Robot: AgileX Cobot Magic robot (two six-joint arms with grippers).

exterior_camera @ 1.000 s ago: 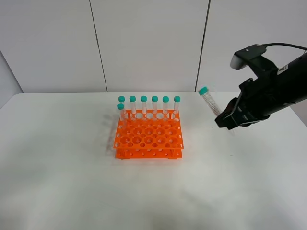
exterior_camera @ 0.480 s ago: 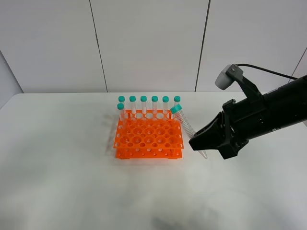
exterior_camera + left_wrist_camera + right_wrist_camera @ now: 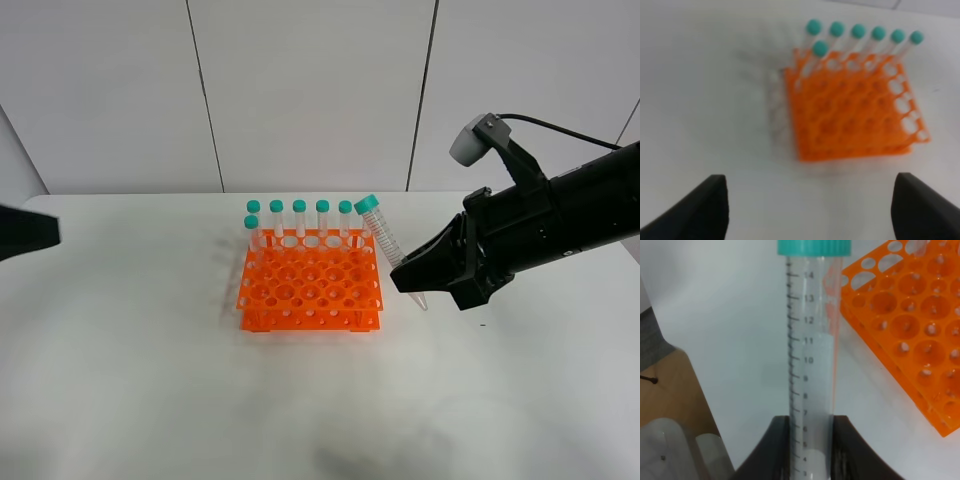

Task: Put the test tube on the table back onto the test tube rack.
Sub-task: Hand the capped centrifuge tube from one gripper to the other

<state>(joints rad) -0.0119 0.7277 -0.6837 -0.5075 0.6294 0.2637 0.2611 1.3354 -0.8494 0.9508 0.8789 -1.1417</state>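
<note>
Right hand (image 3: 403,278) clamps 1 test tube (image 3: 383,236) beside 1 rack (image 3: 310,288) holding 7 tubes (image 3: 858,31).

A laboratory test bench is suggested by the orange test tube rack (image 3: 310,285) set on a plain white table (image 3: 150,380), teal-capped tubes (image 3: 300,206) held along the rack's far row, pale wall panels (image 3: 310,90) seen behind the rack
</note>
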